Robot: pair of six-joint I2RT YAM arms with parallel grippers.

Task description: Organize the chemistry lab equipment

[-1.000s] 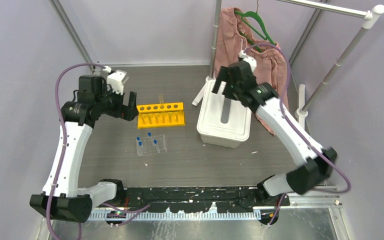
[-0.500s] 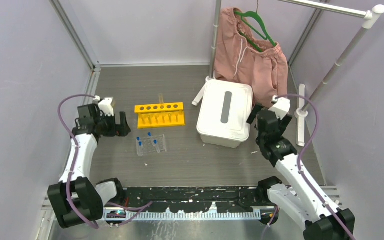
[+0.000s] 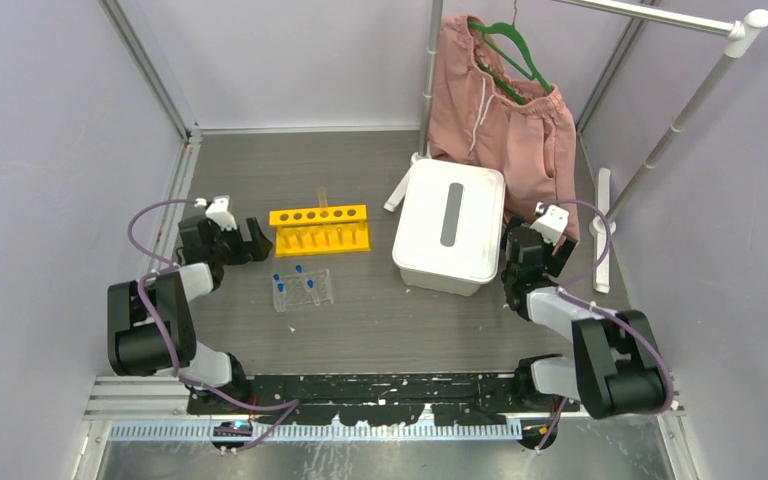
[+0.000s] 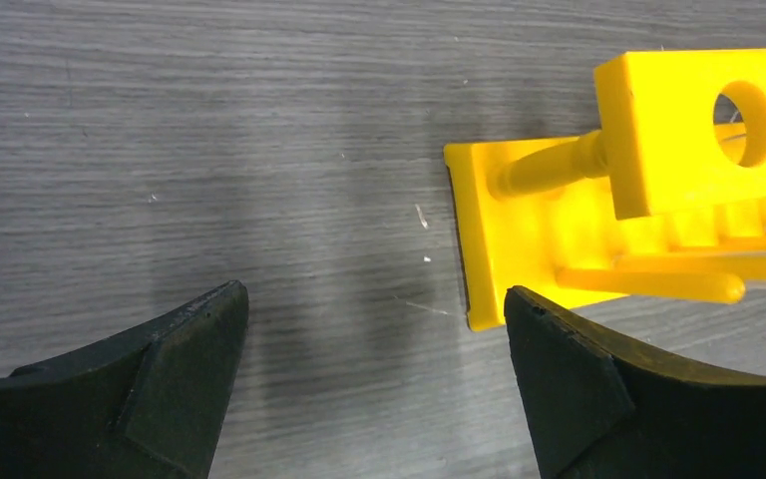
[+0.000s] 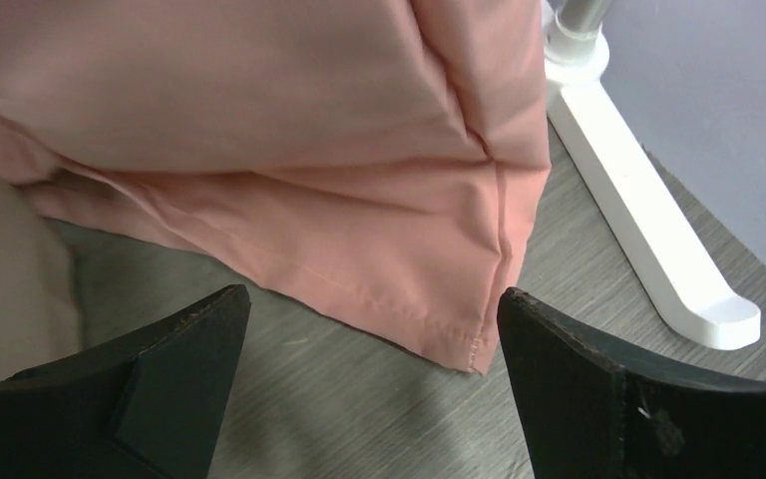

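Here, the left end effector point(image 4: 374, 299) sits low over the grey wood-grain counter point(image 3: 360, 160), its two black fingers spread wide with nothing between them but bare surface. It is at the left end of the yellow six-hole plastic tube rack point(image 3: 321, 229). In the left wrist view the corner of the rack's base pokes into the gap beside one finger, though contact cannot be told.

The rack lies left of centre. Just in front of it, nearer the arm bases, is the clear plastic grid rack point(image 3: 302, 291) with small blue-capped tubes point(image 3: 298, 269) standing in it.

The right end effector point(image 5: 369, 299) is likewise spread and holds nothing. It sits beside the right edge of a white lidded plastic box point(image 3: 450, 227). Its camera faces the hem of the pink fabric shorts point(image 3: 500, 120), which hang from a green hanger point(image 3: 513, 45) on a metal garment rail, and the rail's white foot point(image 5: 648, 230) on the counter.
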